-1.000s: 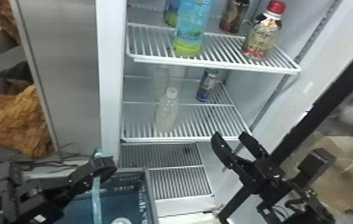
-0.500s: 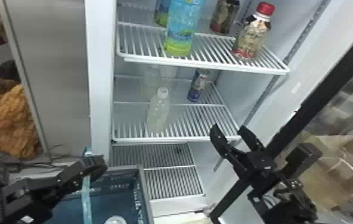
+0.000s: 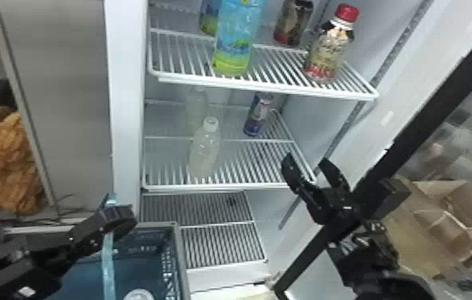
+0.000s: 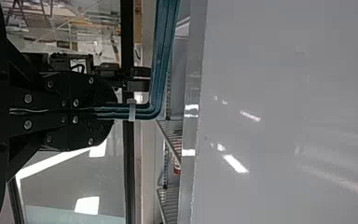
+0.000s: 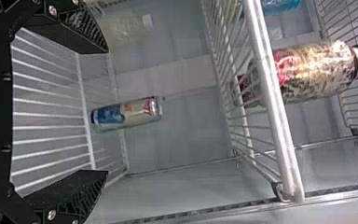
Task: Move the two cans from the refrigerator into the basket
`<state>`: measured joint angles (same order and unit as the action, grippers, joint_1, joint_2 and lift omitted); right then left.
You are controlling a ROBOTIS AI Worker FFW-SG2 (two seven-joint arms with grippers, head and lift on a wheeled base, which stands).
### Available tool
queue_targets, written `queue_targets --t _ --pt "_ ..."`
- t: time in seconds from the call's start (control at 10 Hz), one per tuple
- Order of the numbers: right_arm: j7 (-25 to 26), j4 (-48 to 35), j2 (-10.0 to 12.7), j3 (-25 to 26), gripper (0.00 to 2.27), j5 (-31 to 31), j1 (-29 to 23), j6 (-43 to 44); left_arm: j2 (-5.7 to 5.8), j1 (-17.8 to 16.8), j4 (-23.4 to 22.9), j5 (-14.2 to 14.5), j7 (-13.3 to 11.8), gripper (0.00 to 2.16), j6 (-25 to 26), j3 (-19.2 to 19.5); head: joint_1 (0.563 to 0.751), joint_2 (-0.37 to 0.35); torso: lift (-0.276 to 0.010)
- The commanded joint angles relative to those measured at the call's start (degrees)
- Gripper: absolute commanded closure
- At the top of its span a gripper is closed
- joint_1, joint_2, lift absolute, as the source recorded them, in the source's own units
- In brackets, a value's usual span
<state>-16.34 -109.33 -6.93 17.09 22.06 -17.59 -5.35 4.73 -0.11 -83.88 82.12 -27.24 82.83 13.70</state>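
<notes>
Black right gripper (image 3: 306, 158), jaws parted, has been moved nearer the shelf (image 3: 223, 186) | can (image 5: 128, 113) pickup apparently being prepared | basket handle (image 3: 108, 263) clenched by left gripper's (image 4: 112, 112) jaws

So my rig's left arm (image 3: 12, 263) and right arm (image 3: 366, 255) are both black and chunky, all angular blocks. There's a small white label (image 3: 27, 291) on the left one. Silver screws (image 4: 28, 98) dot the left gripper (image 3: 121, 219), and the right gripper (image 3: 305, 161) has ridged black fingers (image 5: 70, 32).
</notes>
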Motion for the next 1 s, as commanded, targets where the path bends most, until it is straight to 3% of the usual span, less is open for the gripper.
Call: queue_targets --t 0.0,0.9 --pt "0.0 3.5 0.0 -0.4 0.12 -0.9 3.4 0.6 0.02 -0.2 0.0 -0.1 0.0 1.20 0.0 -0.1 0.695 -0.350 -0.218" --pt "0.0 20.5 -0.4 -3.8 0.12 -6.1 18.4 1.3 0.20 -0.5 0.0 0.5 0.3 1.20 -0.3 -0.8 0.695 -0.327 -0.218"
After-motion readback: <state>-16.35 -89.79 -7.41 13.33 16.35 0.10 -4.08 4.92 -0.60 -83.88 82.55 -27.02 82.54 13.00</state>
